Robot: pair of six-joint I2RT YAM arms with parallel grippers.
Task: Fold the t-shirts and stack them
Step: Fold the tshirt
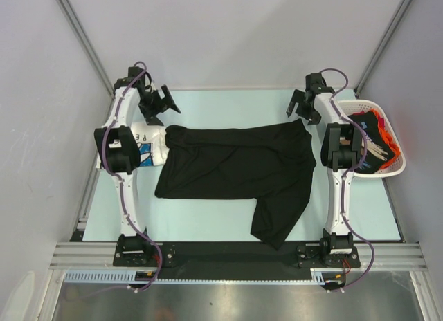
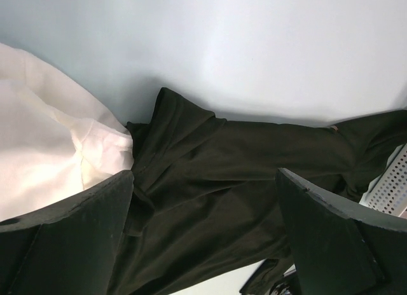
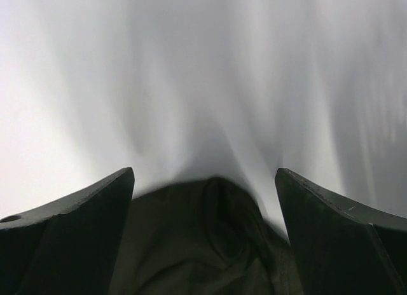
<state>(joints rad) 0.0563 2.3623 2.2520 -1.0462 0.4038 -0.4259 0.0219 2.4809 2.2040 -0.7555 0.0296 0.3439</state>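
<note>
You have both jaws spread wide, holding nothing: left gripper (image 1: pixel 159 99) over the far-left corner, right gripper (image 1: pixel 302 105) at the far right. The black t-shirt (image 1: pixel 232 162) lies spread on the table between your arms, touching the white printed t-shirt (image 1: pixel 149 144) at left — other shirts (image 1: pixel 377 138) sit in the basket (image 1: pixel 400 167)

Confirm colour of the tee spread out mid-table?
The tee is plain black, no print visible. The top view shows it best.
</note>
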